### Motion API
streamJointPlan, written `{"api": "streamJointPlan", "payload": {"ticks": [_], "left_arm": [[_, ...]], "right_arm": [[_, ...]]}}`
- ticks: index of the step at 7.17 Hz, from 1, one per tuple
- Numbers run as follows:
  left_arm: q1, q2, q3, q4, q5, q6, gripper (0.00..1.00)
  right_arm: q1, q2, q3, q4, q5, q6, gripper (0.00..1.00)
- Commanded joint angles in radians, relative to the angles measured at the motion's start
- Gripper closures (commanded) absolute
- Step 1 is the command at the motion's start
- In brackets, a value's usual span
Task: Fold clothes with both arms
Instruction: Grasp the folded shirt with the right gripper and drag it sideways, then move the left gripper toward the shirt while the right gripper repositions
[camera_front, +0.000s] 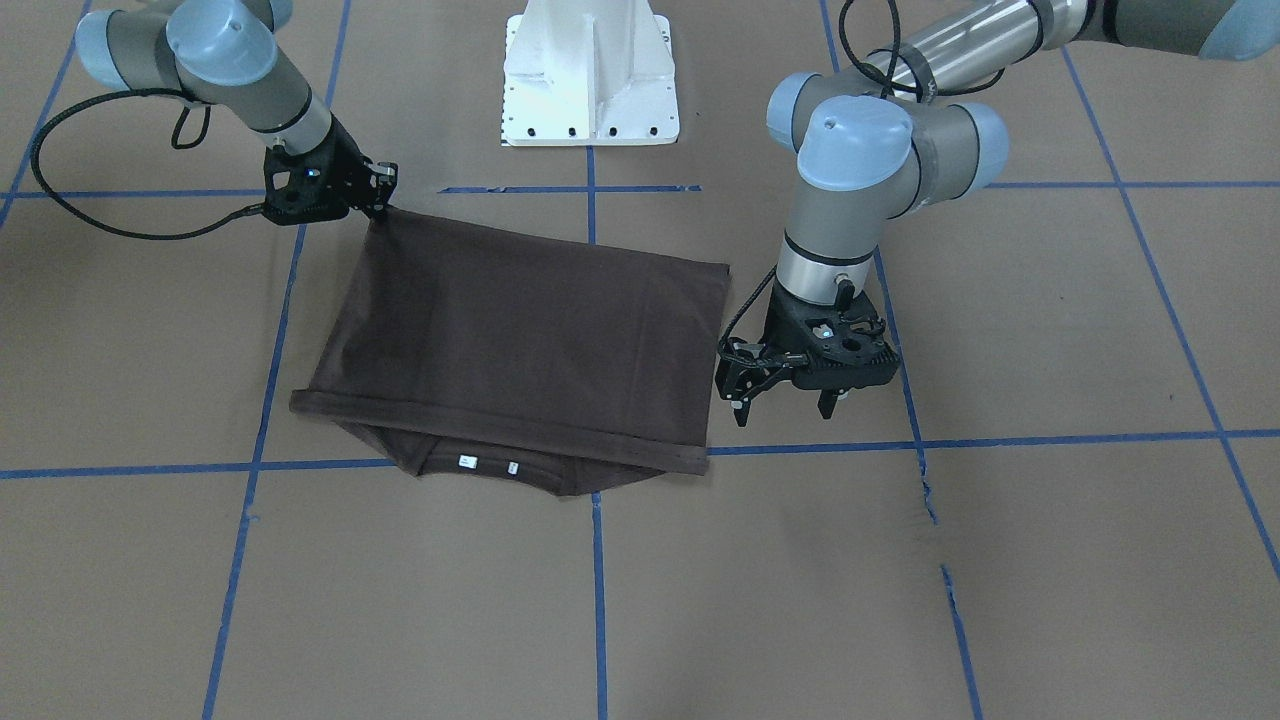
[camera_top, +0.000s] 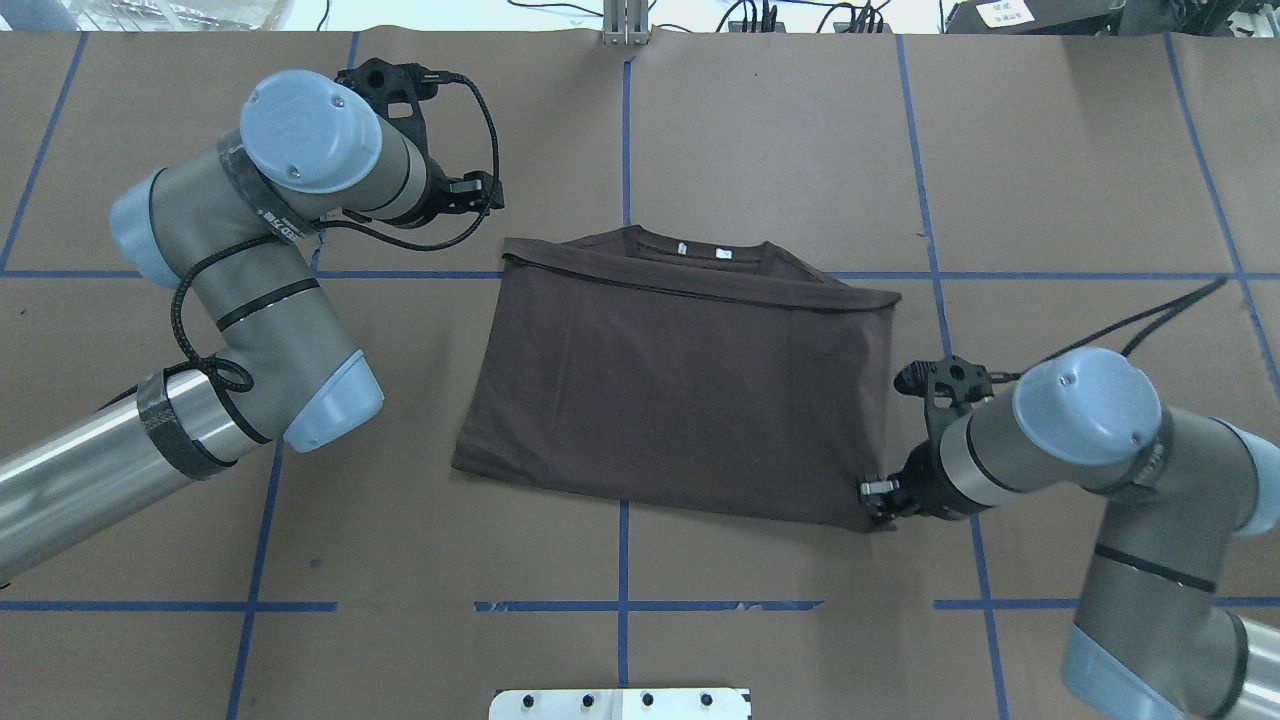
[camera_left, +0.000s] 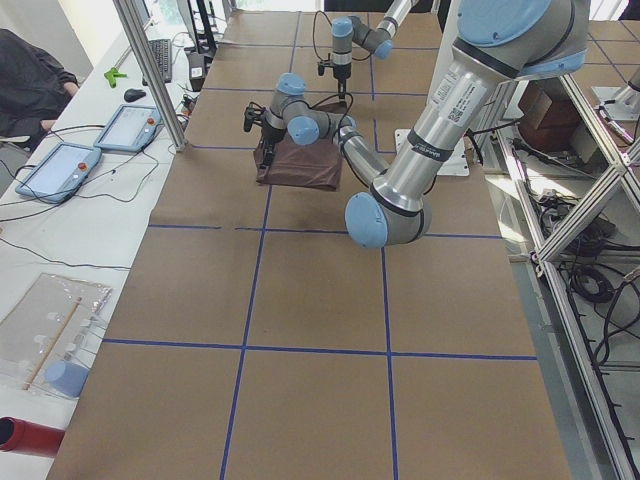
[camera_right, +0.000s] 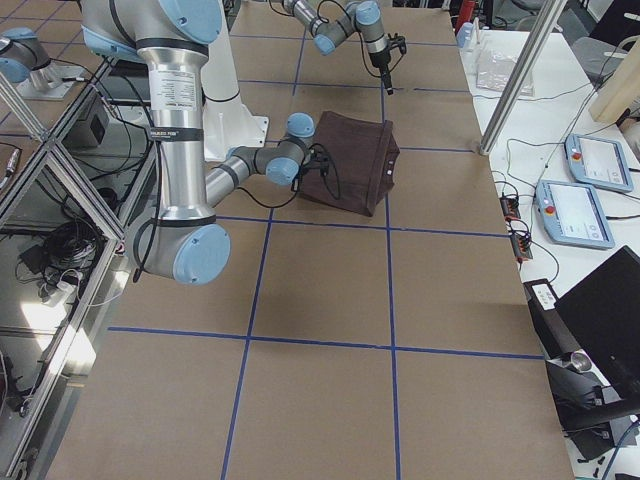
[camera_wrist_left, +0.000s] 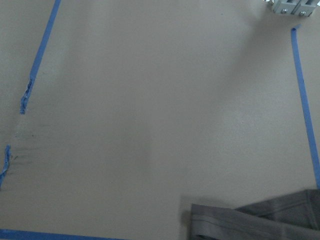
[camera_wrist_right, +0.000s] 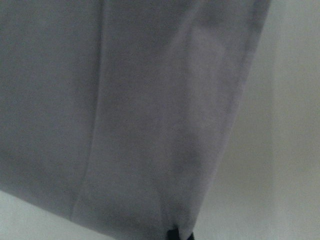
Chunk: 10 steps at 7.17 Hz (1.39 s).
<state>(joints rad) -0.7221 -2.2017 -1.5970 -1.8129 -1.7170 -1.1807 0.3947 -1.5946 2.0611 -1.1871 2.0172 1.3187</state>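
The dark brown T-shirt (camera_front: 520, 340) lies folded in a rectangle on the brown table. Its collar with white labels (camera_front: 487, 465) pokes out from under the folded hem on the side away from the robot. It also shows in the overhead view (camera_top: 680, 400). My right gripper (camera_front: 380, 200) is shut on the shirt's corner nearest the robot, also seen in the overhead view (camera_top: 875, 497). The right wrist view is filled with fabric (camera_wrist_right: 130, 115). My left gripper (camera_front: 785, 408) is open and empty, just beside the shirt's side edge. The left wrist view shows a shirt corner (camera_wrist_left: 250, 225).
The white base pedestal (camera_front: 590, 75) stands at the robot's side of the table. Blue tape lines (camera_top: 623, 150) grid the brown cover. A side bench with teach pendants (camera_left: 60, 170) and a metal post (camera_left: 150, 70) lies past the table's far edge.
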Motion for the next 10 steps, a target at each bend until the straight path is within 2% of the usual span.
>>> {"api": "streamJointPlan", "payload": {"ticks": [1, 2, 3, 4, 5, 6, 8, 10], "left_arm": [[0.016, -0.001, -0.011, 0.001, 0.001, -0.008, 0.0], [0.027, -0.001, -0.018, 0.003, -0.003, -0.025, 0.0], [0.036, 0.0, -0.047, 0.01, -0.012, -0.028, 0.0], [0.058, 0.052, -0.101, 0.021, -0.06, -0.078, 0.0], [0.096, 0.097, -0.169, 0.027, -0.096, -0.165, 0.0], [0.189, 0.155, -0.214, 0.03, -0.089, -0.329, 0.0], [0.371, 0.157, -0.215, 0.032, -0.029, -0.567, 0.0], [0.435, 0.143, -0.192, 0.032, -0.009, -0.646, 0.05]], "right_arm": [[-0.223, -0.166, 0.167, 0.004, -0.011, 0.126, 1.0], [-0.296, -0.183, 0.209, 0.006, -0.029, 0.187, 0.67], [-0.307, -0.179, 0.218, 0.006, -0.058, 0.204, 0.01], [-0.285, -0.174, 0.218, 0.007, -0.107, 0.206, 0.0], [-0.217, -0.163, 0.218, 0.009, -0.118, 0.203, 0.0], [-0.133, -0.107, 0.215, 0.009, -0.121, 0.203, 0.0], [0.005, 0.008, 0.206, 0.006, -0.111, 0.205, 0.0], [0.038, 0.031, 0.203, 0.004, -0.12, 0.205, 0.0]]}}
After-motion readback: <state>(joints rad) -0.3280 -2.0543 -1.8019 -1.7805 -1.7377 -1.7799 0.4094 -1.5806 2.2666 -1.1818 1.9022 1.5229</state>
